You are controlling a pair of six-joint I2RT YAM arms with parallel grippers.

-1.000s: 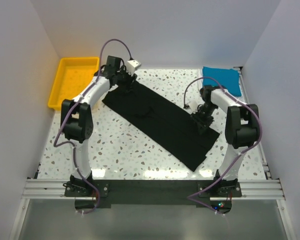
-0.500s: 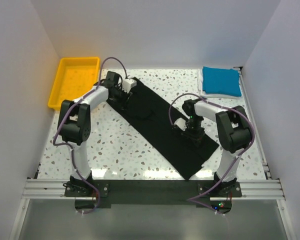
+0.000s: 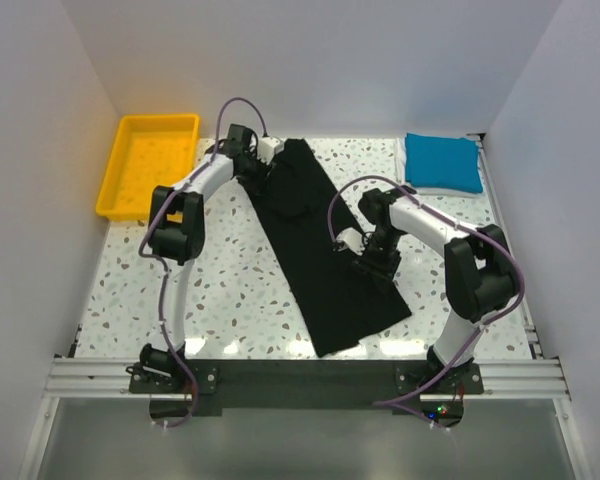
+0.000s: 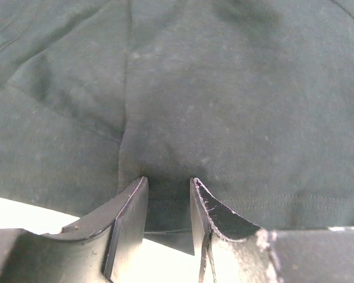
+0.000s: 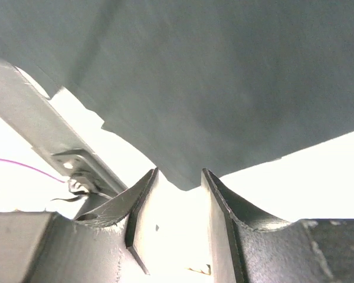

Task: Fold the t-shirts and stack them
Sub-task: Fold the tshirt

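Left gripper (image 4: 169, 183): part open at the hem of the black t-shirt (image 4: 224, 100); cloth puckers just beyond the fingertips
Right gripper (image 5: 179, 174): narrow gap; a corner of the black t-shirt sits between the fingers; cannot tell whether it is pinched
Black t-shirt: long strip on the table (image 3: 230, 290), running from one gripper to the other
Blue t-shirt (image 3: 442, 160): folded, well beyond the right gripper, on the white t-shirt (image 3: 420, 187)

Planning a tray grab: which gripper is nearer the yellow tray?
Left. The left gripper is at the black t-shirt, right of the yellow tray; the right gripper is farther off, at the shirt's right edge.
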